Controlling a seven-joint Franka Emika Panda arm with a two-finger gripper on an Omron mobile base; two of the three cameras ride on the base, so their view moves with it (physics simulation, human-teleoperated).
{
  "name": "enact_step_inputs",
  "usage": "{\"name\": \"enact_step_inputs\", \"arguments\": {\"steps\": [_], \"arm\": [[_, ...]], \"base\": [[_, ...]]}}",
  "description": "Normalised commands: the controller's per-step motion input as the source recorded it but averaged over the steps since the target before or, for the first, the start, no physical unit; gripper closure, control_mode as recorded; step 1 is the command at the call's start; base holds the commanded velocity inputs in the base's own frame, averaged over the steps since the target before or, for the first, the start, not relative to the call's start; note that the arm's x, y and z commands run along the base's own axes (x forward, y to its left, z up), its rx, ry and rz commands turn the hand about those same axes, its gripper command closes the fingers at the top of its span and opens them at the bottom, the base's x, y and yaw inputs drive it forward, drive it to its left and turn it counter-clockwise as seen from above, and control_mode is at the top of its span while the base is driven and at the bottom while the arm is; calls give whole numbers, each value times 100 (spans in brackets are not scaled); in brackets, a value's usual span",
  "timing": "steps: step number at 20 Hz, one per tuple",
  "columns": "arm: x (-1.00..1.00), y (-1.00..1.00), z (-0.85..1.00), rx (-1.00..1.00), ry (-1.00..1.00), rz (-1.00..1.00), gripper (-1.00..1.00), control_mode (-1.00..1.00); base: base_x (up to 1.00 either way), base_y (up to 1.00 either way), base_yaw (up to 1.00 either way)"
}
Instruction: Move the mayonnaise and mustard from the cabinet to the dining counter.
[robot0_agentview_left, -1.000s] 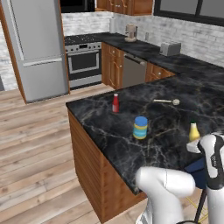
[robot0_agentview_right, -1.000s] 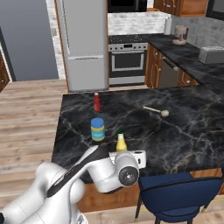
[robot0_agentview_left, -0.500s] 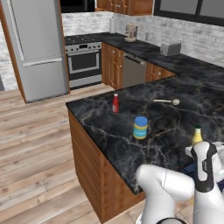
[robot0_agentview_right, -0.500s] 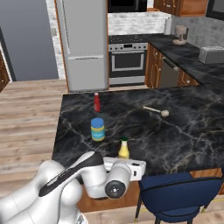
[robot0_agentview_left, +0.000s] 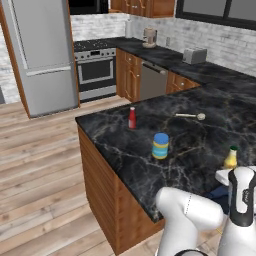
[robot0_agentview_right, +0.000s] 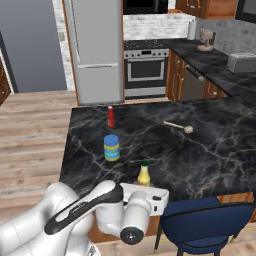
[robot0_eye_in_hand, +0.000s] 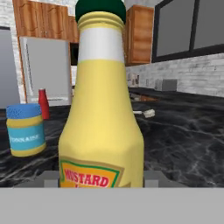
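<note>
The mustard (robot0_eye_in_hand: 103, 109), a slim yellow bottle with a dark green cap and an orange label, stands upright between my fingers (robot0_eye_in_hand: 49, 177). My gripper (robot0_agentview_right: 144, 187) is shut on its lower body, low over the near edge of the dining counter (robot0_agentview_right: 210, 145), a black marble island. I cannot tell whether the mustard's (robot0_agentview_left: 230, 159) base touches the top. The mayonnaise (robot0_agentview_left: 160, 145), a squat jar with a blue lid, stands on the counter farther in and to the left, also in the right base view (robot0_agentview_right: 111, 147) and the hand view (robot0_eye_in_hand: 26, 130).
A slim red bottle (robot0_agentview_left: 132, 118) stands beyond the mayonnaise, and a wooden spoon (robot0_agentview_left: 190, 116) lies mid-counter. A blue chair (robot0_agentview_right: 205, 225) sits below the counter's near edge beside my hand. Fridge (robot0_agentview_left: 42, 50), stove (robot0_agentview_left: 95, 70) and wooden wall cabinets (robot0_agentview_left: 155, 7) line the back.
My gripper has carried the mustard down and toward the counter's near edge. The mayonnaise, red bottle and spoon have not moved.
</note>
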Motion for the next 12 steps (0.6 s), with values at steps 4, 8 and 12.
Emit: {"name": "enact_step_inputs", "arguments": {"steps": [4,8,12], "arm": [[24,7,0,0,-13,3,100,-100],[43,3,-3,0,-1,7,100,-100],[64,1,-10,0,5,6,100,-100]], "base": [[0,0,0],[0,0,0],[0,0,0]]}}
